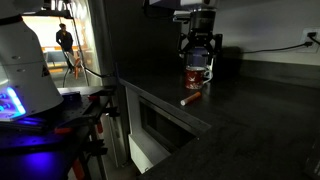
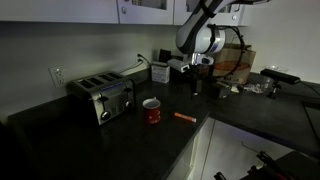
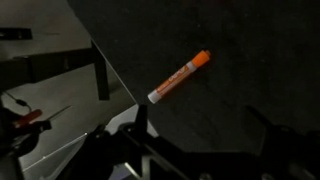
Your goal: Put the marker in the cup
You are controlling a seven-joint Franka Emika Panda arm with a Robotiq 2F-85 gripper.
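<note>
The marker [image 3: 180,77], a slim orange pen with a white end, lies flat on the dark counter, near its front edge. It shows in both exterior views [image 1: 191,98] [image 2: 185,117]. The cup [image 1: 196,75] is a small red mug with a white pattern. It stands upright on the counter a short way from the marker [image 2: 151,110]. My gripper [image 3: 200,125] is open and empty. Its two dark fingers are spread wide. It hangs in the air above the counter [image 1: 198,45] [image 2: 196,82], apart from both marker and cup.
A silver toaster [image 2: 102,97] stands on the counter beyond the cup. Boxes and clutter [image 2: 235,65] sit on the far counter behind the arm. The counter's front edge [image 1: 170,105] runs close to the marker. Equipment with a blue light [image 1: 12,100] stands off the counter.
</note>
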